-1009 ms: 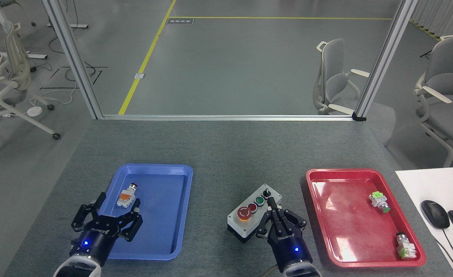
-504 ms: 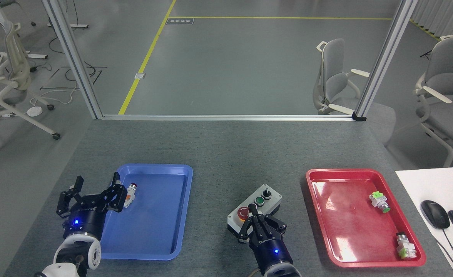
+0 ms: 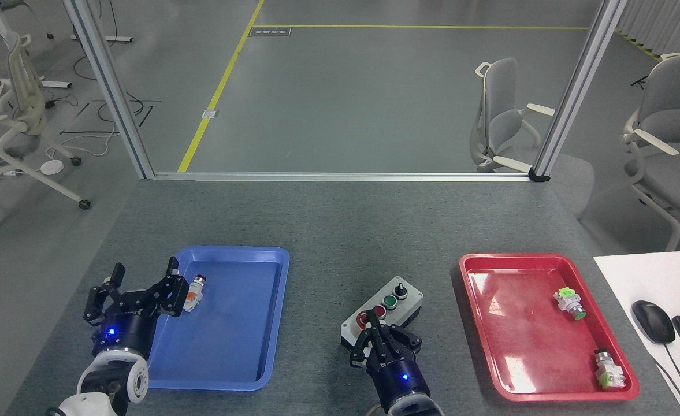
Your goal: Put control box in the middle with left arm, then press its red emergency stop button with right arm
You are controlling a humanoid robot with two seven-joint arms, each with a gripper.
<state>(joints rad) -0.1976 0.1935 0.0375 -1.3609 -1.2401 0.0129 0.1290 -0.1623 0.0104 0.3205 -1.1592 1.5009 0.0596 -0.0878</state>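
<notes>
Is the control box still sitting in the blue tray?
No, the control box rests on the bare grey tabletop between the blue tray and the red tray.

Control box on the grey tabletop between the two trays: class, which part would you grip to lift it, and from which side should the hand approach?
Grip the control box across its two long side walls, coming from above at the knob end. It lies flat and oblong, angled on the table; buttons fill the top face, and the right hand covers the emergency stop end.
</notes>
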